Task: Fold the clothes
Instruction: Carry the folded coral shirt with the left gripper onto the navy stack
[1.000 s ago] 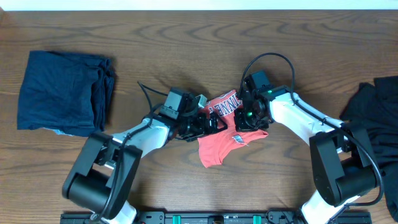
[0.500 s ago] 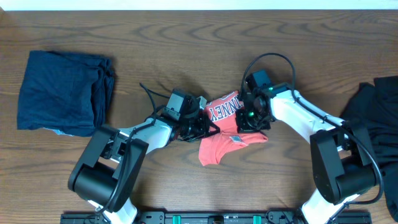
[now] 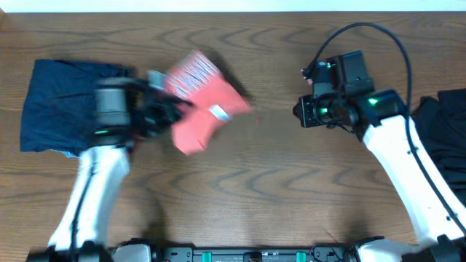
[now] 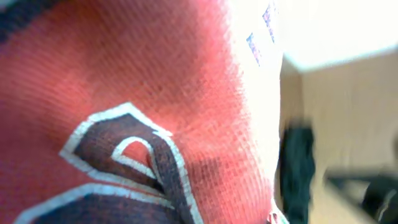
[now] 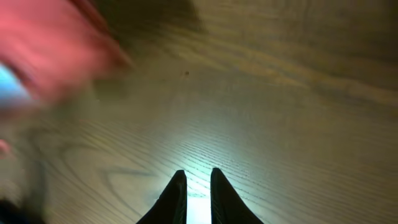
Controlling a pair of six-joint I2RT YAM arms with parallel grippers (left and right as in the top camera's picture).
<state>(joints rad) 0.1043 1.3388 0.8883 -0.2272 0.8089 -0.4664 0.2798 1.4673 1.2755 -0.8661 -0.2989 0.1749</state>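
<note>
The coral-red T-shirt hangs bunched and motion-blurred off the table at the left of centre, and my left gripper is shut on its left side. In the left wrist view the shirt's red knit and dark, white-edged lettering fill most of the picture and hide the fingers. My right gripper is well to the right, apart from the shirt. Its two fingertips stand slightly apart over bare wood with nothing between them. A red blur of the shirt shows at the upper left of the right wrist view.
A folded navy garment lies at the far left, just beside the left arm. A crumpled black garment lies at the right edge. The wooden table is bare between the arms and along the front.
The left gripper closed on the shirt and swung it up and left toward the navy garment. The right gripper let go and pulled back to the right.
</note>
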